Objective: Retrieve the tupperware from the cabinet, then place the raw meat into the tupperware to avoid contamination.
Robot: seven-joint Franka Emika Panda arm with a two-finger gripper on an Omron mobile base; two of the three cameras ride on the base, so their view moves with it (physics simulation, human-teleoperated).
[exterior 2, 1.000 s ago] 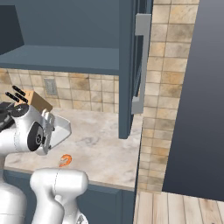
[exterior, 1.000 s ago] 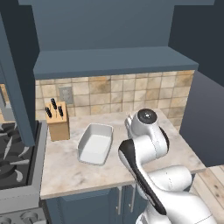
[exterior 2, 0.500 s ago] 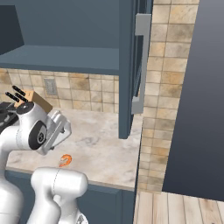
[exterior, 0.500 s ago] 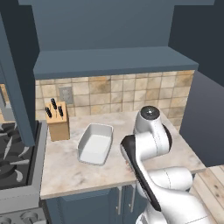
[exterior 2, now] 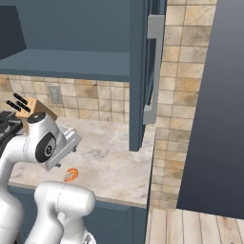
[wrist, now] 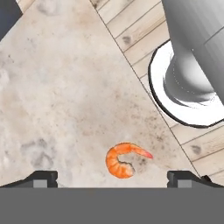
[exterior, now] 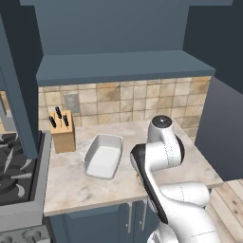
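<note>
Marble table [exterior: 71, 182] beneath the open cabinet [exterior 2: 140, 71]. The tupperware [exterior: 103, 155] rests on the table, right of the knife block [exterior: 62, 132]. The raw meat [wrist: 123, 159], a curled orange shrimp, lies near the table's near edge. The claw [wrist: 112, 177] hangs above it, jaws spread wide and empty, one fingertip either side.

The tupperware [exterior: 103, 155] sat on the counter [exterior: 71, 182], just right of the knife block [exterior: 62, 132] that stood against the back wall. A stove [exterior: 14, 171] adjoined the counter's left end. The raw meat [exterior 2: 71, 174] lay on the counter near its front edge, between the claw's [wrist: 111, 177] fingertips in the hand view.
</note>
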